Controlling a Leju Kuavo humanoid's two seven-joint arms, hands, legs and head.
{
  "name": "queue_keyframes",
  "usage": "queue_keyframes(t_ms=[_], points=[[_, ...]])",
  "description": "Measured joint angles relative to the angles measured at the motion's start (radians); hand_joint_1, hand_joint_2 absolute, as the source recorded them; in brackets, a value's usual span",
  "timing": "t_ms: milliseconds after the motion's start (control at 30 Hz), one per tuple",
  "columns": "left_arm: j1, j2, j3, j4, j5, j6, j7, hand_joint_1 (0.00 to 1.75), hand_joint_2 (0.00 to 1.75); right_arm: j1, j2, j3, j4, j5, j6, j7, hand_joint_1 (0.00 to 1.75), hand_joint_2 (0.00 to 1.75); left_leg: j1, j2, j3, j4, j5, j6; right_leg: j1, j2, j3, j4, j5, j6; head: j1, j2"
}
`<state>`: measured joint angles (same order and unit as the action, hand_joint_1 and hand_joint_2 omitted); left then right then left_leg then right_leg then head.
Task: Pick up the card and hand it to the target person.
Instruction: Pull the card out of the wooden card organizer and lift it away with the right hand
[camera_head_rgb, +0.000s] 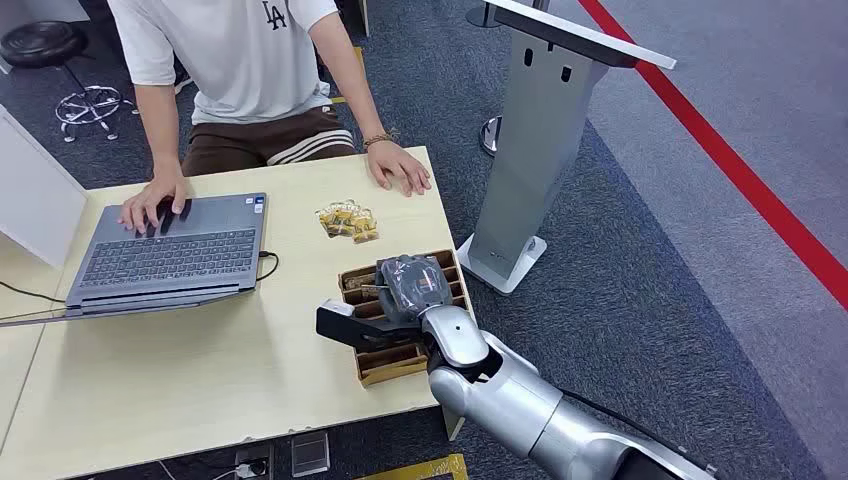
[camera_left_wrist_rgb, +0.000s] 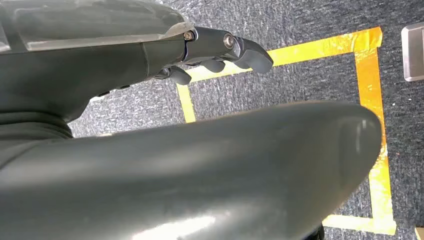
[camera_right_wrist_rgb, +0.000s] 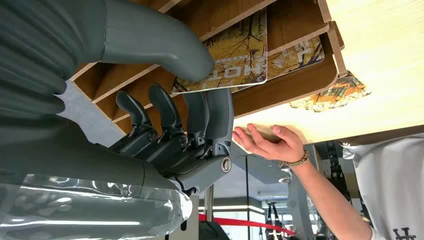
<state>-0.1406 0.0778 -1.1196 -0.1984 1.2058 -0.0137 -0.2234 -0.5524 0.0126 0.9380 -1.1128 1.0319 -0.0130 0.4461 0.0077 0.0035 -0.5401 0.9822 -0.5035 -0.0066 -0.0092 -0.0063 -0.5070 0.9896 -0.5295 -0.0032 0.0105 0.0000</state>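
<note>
A card (camera_right_wrist_rgb: 240, 47) with a yellow autumn print stands in a slot of the wooden card holder (camera_right_wrist_rgb: 280, 85) near the table's right edge. My right hand (camera_head_rgb: 410, 285) is down over the holder (camera_head_rgb: 395, 362). In the right wrist view the thick thumb (camera_right_wrist_rgb: 165, 45) presses on the card's face and the dark fingers (camera_right_wrist_rgb: 210, 115) close against its other side, so the hand (camera_right_wrist_rgb: 165, 130) pinches the card. A second card (camera_right_wrist_rgb: 305, 52) lies behind it. My left hand (camera_left_wrist_rgb: 220, 50) hangs over the floor, fingers loosely apart and holding nothing.
The person sits across the table, with one hand (camera_head_rgb: 398, 165) flat on the far right of the tabletop and the other on an open laptop (camera_head_rgb: 170, 250). A small heap of loose cards (camera_head_rgb: 347, 221) lies between us. A grey stand (camera_head_rgb: 530, 150) rises right of the table.
</note>
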Motion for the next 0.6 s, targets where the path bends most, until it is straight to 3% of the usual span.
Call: queue_keyframes(t_ms=[600], points=[[0.0, 0.0, 0.0, 0.0, -0.003, 0.004, -0.012, 0.0, 0.0, 0.0, 0.0, 0.0, 0.0, -0.006, 0.0, -0.003, 1.5, 1.75, 0.0, 0.0, 0.0, 0.0, 0.0, 0.0, 0.0, 0.0, 0.0, 0.0, 0.0, 0.0, 0.0, 0.0]])
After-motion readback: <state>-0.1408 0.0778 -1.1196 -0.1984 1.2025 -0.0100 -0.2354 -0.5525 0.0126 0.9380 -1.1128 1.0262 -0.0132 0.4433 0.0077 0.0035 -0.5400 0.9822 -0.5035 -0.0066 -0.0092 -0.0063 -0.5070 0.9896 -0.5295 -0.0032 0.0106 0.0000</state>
